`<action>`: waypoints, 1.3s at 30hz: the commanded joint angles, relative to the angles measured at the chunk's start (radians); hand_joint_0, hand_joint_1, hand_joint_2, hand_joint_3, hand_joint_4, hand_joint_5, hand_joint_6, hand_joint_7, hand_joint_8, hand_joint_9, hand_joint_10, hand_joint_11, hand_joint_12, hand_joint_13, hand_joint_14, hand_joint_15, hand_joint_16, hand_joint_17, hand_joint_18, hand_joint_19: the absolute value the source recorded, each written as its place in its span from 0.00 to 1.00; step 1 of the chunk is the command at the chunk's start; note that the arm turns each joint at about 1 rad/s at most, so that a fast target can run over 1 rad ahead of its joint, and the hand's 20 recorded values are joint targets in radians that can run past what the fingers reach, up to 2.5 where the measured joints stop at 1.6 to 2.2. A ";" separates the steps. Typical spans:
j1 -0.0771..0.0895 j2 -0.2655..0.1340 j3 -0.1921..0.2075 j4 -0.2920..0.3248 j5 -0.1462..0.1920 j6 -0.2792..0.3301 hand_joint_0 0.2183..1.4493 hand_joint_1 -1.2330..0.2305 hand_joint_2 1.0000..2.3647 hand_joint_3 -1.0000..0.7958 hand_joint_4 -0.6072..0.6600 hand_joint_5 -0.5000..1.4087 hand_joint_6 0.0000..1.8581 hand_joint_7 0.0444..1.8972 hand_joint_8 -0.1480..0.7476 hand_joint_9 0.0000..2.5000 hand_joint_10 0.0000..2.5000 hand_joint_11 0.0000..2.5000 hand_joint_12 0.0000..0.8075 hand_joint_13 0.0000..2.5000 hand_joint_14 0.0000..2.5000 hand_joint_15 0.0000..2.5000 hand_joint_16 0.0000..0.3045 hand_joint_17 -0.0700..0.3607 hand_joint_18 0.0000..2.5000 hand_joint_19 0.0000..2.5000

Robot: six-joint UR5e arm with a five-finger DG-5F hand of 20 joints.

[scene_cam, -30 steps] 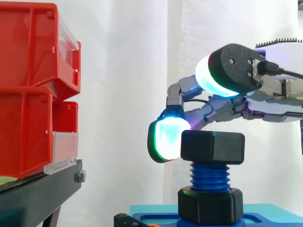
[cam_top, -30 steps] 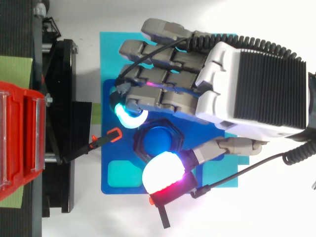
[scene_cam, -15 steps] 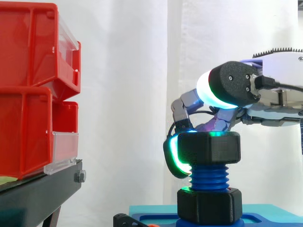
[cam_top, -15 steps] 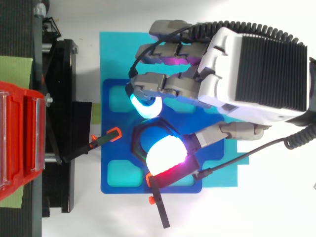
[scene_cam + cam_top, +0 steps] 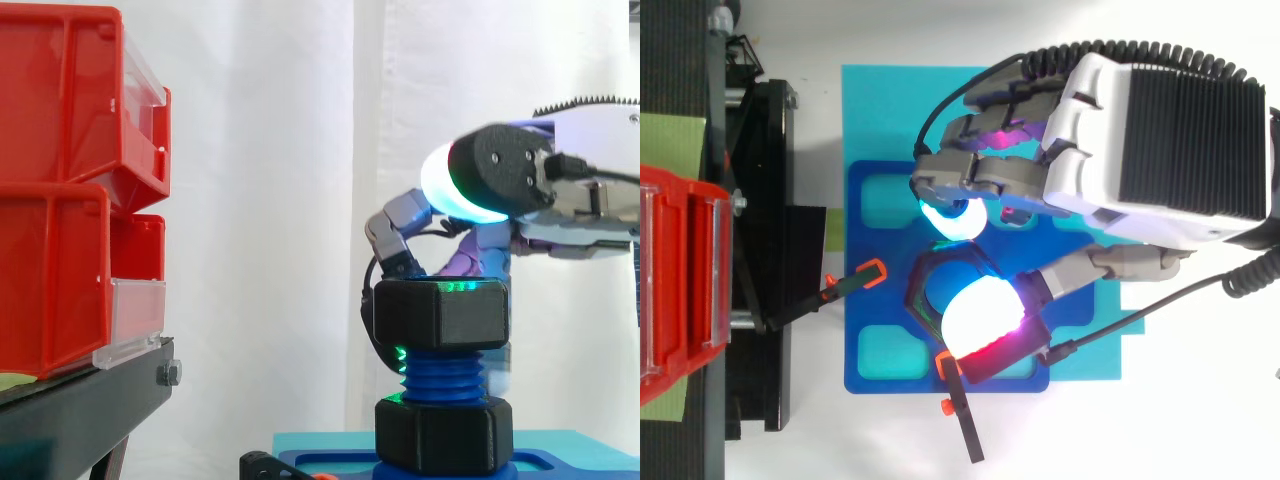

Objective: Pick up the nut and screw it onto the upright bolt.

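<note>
The black hex nut (image 5: 440, 315) sits on top of the upright blue bolt (image 5: 443, 375), several threads above a second black nut (image 5: 443, 435) at the bolt's foot. From the right, my hand (image 5: 1160, 130) reaches over it. A curled finger (image 5: 398, 232) wraps round the nut's far side, and its cyan pad (image 5: 952, 215) lies against the nut (image 5: 925, 290). The white thumb pad (image 5: 980, 315) hangs over the bolt's top; in the side view this thumb pad (image 5: 470, 180) stands above the nut with a gap. The bolt stands in a blue base plate (image 5: 880, 375).
Stacked red bins (image 5: 70, 180) on a black stand (image 5: 90, 400) are to the left. A cyan mat (image 5: 880, 100) lies under the base plate. Two black clamps with orange tips (image 5: 872, 272) (image 5: 952, 368) hold the plate's left and near edges.
The finger has swept from the nut's left side round to its far side. The hand has turned, the thumb pad has come over the bolt, and the nut has rotated slightly.
</note>
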 commanded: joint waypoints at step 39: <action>0.046 -0.043 0.124 -0.064 -0.085 0.017 0.18 0.79 0.00 0.28 0.59 0.18 0.27 0.34 0.45 0.18 0.00 0.00 0.47 0.08 0.00 0.00 0.18 0.44 0.05 0.00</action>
